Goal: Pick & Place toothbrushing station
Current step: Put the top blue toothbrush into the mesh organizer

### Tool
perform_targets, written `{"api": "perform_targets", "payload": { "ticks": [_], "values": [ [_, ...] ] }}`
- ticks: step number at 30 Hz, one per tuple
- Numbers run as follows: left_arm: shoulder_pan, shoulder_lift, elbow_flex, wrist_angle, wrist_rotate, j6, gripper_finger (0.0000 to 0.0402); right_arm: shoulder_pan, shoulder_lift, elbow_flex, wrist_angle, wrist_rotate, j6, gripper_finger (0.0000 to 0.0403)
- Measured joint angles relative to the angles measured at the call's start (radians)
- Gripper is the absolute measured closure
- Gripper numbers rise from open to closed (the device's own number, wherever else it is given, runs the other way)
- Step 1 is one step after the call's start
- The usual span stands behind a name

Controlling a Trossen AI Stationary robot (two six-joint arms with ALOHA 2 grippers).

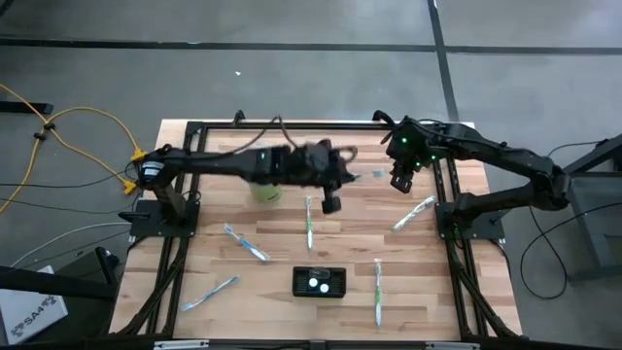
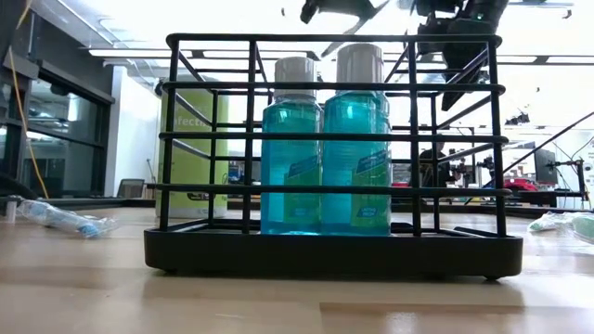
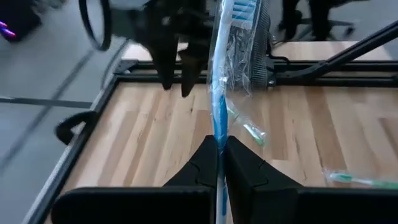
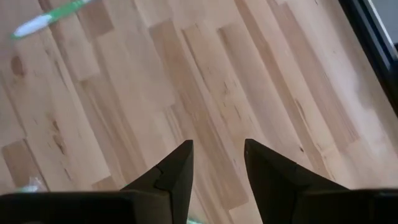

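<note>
Wooden table (image 1: 282,277) fills our view; the black station (image 1: 319,282) sits near its front edge, holding two blue bottles (image 2: 292,153). Our left gripper (image 3: 219,152) pinches a wrapped blue toothbrush (image 3: 219,93) above centre. Our right gripper (image 4: 217,162) hovers spread, empty.

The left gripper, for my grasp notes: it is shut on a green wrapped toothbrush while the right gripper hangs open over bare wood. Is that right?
Not quite: the colour is wrong. The left wrist view shows the left gripper shut on a blue toothbrush in clear plastic wrap, not a green one. The rest holds: the right gripper hangs open over the bare wooden table.
</note>
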Motion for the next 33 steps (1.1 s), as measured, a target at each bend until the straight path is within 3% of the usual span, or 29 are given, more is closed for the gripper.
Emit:
{"api": "perform_targets", "payload": {
  "ticks": [3,7,14,22,28,33],
  "values": [
    [-0.081,0.0,0.0,0.0,-0.11,0.002,0.04,0.031,0.0,-0.002,0.03,0.0,0.013,0.0268],
    [-0.175,0.0,0.0,0.014,-0.159,-0.045,0.04,0.072,0.0,-0.002,0.038,0.0,0.018,0.0268],
    [-0.327,0.0,0.0,0.109,-0.367,-0.037,0.04,0.141,0.0,-0.002,0.064,0.002,0.039,0.0268],
    [-0.41,-0.003,-0.015,0.238,-0.38,0.042,0.04,0.19,0.0,-0.002,0.106,0.006,0.064,0.0268],
    [-0.415,-0.006,-0.182,0.469,-0.391,0.084,0.04,0.225,0.0,-0.002,0.116,0.006,0.07,0.0268],
    [-0.438,-0.046,-0.386,0.711,-0.484,0.099,0.04,0.249,0.0,-0.002,0.12,0.006,0.088,0.0268]
  ]
}}
